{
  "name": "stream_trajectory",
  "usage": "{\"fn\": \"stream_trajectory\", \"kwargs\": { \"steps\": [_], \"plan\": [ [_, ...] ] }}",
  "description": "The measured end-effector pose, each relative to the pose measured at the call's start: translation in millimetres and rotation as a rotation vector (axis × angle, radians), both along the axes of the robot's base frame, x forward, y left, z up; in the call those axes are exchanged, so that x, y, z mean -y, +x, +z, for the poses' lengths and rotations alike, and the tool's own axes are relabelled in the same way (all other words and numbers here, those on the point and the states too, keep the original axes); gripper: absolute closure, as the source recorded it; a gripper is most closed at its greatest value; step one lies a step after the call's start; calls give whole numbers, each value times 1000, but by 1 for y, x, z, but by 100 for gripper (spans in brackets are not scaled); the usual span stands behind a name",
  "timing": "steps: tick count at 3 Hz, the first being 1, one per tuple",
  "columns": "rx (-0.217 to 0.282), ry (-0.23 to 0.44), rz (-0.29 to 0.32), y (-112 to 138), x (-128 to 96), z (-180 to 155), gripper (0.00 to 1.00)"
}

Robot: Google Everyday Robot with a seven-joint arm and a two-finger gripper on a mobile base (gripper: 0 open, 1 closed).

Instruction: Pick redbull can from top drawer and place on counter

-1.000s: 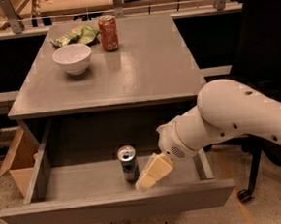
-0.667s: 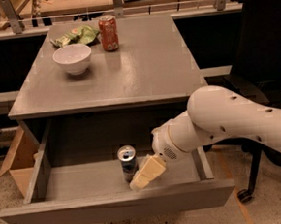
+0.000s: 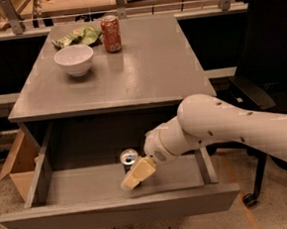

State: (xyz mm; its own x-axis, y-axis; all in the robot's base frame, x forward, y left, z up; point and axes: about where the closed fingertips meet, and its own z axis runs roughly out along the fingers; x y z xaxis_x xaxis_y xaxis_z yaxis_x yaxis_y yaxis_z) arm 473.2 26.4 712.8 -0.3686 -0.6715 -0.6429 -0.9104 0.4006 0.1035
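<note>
The top drawer point(image 3: 116, 210) stands pulled open under the grey counter point(image 3: 145, 71). The redbull can point(image 3: 128, 157) stands upright in the middle of the drawer, and only its silver top and a little blue side show. My gripper point(image 3: 134, 176) reaches down into the drawer from the right on a white arm. It sits right at the can's front and right side and hides the can's lower part. I cannot tell whether it touches the can.
On the counter stand a white bowl point(image 3: 76, 58), an orange-red soda can point(image 3: 111, 33) and a green snack bag point(image 3: 78, 37) at the back left. A black office chair point(image 3: 267, 52) stands to the right. A cardboard box point(image 3: 17, 166) sits left of the drawer.
My arm has swung left and the gripper has closed in on the redbull can, now overlapping its front. The can has not moved.
</note>
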Motion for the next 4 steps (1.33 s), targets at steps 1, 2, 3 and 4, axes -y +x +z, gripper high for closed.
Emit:
{"fn": "stream_trajectory", "kwargs": {
  "steps": [1, 2, 3, 4],
  "plan": [
    [-1, 20, 2, 8, -13, -7, 0],
    [-6, 37, 12, 15, -25, -15, 18],
    [-13, 58, 20, 17, -36, -19, 41],
    [-10, 70, 18, 17, -38, -17, 64]
  ]
}}
